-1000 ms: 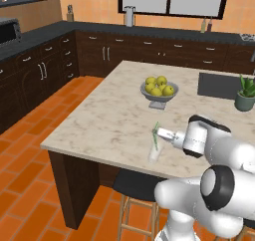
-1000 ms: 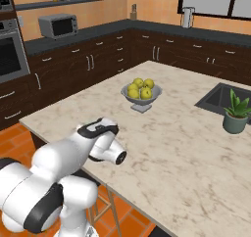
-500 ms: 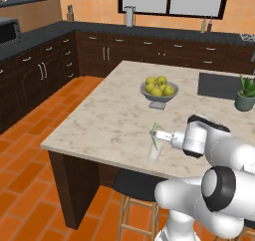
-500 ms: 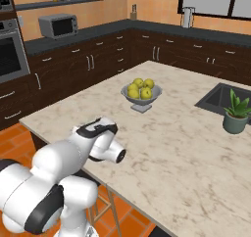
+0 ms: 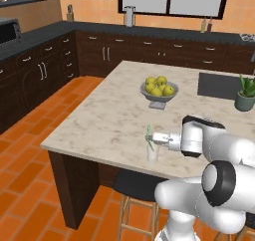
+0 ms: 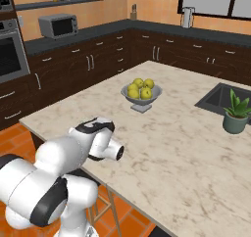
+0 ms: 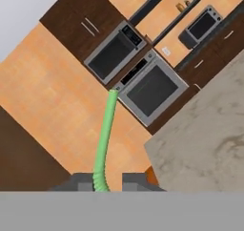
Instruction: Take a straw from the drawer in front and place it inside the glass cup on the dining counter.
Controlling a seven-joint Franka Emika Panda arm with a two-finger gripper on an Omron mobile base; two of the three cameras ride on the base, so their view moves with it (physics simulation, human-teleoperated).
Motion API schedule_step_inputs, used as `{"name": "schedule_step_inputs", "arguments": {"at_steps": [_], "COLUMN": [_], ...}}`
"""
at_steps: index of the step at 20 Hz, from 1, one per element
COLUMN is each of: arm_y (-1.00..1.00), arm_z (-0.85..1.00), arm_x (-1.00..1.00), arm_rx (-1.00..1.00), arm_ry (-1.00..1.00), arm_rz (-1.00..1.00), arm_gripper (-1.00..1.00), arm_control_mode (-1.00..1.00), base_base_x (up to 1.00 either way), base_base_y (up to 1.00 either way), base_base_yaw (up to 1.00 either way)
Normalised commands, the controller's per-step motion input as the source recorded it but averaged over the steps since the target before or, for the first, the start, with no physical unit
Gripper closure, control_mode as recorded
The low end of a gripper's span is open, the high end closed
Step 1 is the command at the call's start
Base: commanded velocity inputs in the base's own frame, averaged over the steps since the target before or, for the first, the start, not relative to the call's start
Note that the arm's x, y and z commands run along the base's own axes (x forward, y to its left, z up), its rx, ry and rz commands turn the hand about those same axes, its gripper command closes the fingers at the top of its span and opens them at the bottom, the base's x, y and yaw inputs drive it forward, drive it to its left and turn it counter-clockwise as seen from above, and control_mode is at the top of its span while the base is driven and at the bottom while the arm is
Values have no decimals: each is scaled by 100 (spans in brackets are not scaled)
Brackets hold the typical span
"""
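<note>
The glass cup (image 5: 153,155) stands near the front edge of the dining counter (image 5: 99,120). My gripper (image 5: 151,138) reaches in sideways from the right, just above the cup, and is partly open around the light-green straw (image 5: 149,137). The straw stands roughly upright with its lower end at the cup's rim; whether it dips inside I cannot tell. In the hand view the straw (image 7: 106,134) rises from between the fingertips of the gripper (image 7: 102,183), bending slightly. The drawer is out of view.
A grey footed bowl of lemons (image 5: 159,90) sits mid-counter beyond the cup. A sink (image 5: 219,84) and a potted plant (image 5: 245,93) are at the far right. A stool (image 5: 137,185) stands below the counter's front edge. Dark cabinets line the walls.
The hand with the straw has edged slightly left over the cup. The cup has gone from leaning right to about upright. Nothing else has moved.
</note>
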Motion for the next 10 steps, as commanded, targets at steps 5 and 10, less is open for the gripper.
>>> {"name": "schedule_step_inputs", "arguments": {"at_steps": [5,10], "arm_y": [75,-14], "arm_z": [-84,-60], "arm_x": [-24,-82], "arm_rx": [5,2], "arm_ry": [2,-13], "arm_rz": [7,1], "arm_gripper": [100,100], "arm_control_mode": [-100,-100], "base_base_x": [0,0], "base_base_y": [0,0], "base_base_yaw": [0,0]}}
